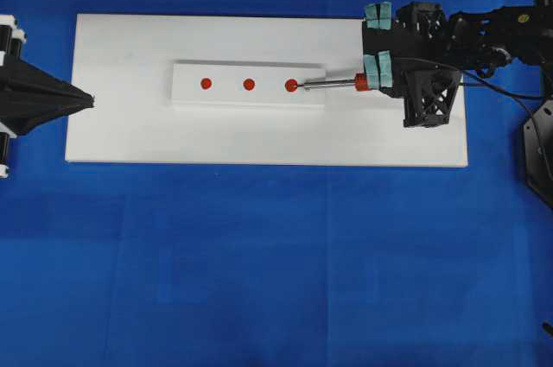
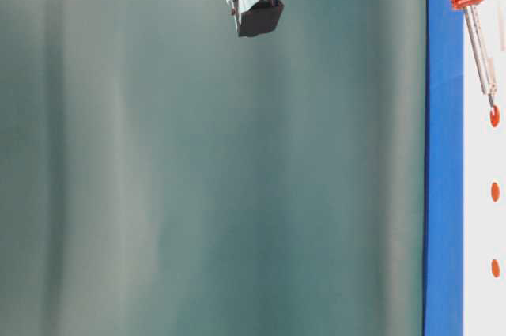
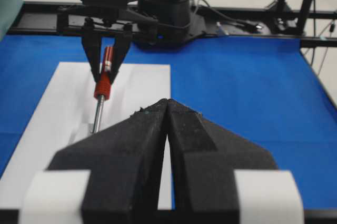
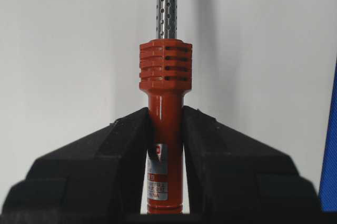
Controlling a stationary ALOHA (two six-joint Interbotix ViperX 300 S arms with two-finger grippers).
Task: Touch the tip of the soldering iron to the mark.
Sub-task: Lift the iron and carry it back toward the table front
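My right gripper [image 1: 371, 83] [image 4: 165, 116] is shut on the red-orange handle of the soldering iron [image 1: 333, 85] [image 4: 165, 71] [image 3: 103, 84]. The iron slants tip-down and points left along a raised white block [image 1: 249, 71]. Its tip [image 1: 299, 85] [image 2: 491, 102] meets the right edge of the rightmost red mark [image 1: 291, 85] [image 2: 495, 117]. Two more red marks [image 1: 249, 85] [image 1: 206, 84] sit further left on the block. My left gripper [image 1: 86, 101] [image 3: 167, 103] is shut and empty at the left end of the white board, well away from the marks.
The block rests on a large white board [image 1: 259, 138] on a blue table cover [image 1: 276, 255]. The iron's black cord [image 1: 505, 95] trails off to the right past the right arm.
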